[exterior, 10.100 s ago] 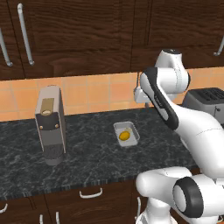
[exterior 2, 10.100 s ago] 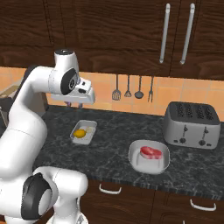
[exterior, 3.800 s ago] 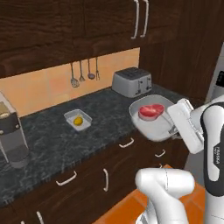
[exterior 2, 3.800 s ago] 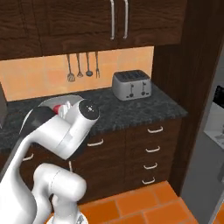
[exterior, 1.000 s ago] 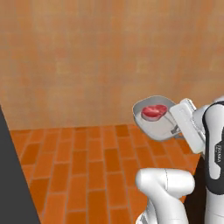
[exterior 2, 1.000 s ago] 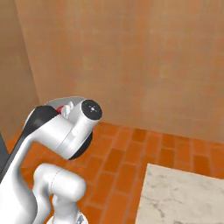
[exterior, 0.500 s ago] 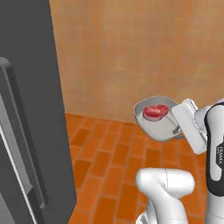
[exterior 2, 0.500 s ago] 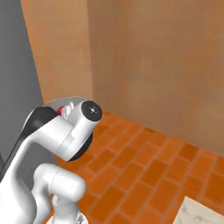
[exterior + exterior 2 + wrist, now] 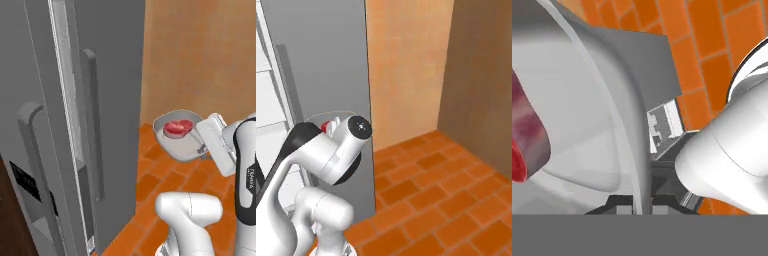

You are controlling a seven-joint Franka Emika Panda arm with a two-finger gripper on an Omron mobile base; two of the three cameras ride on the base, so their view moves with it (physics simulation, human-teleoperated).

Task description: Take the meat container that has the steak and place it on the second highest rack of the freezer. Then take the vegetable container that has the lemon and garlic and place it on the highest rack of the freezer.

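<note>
Container carried to the freezer.
Our gripper [image 9: 204,148] is clamped on the rim of the shallow grey meat container [image 9: 181,144], red steak [image 9: 177,127] inside at 9 o'clock. The tall grey freezer [image 9: 75,110] has swung into view at 9 o'clock, so shelf placement comes next.

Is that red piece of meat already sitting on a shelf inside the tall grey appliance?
No, the red steak lies in a shallow grey container held up in the air by the gripper, outside the tall grey freezer.

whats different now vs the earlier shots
The base drove from the kitchen counter round to the freezer, whose white shelves show. The tool picked the meat container with the steak off the counter. For the last few seconds the grip and carrying pose are unchanged.
</note>
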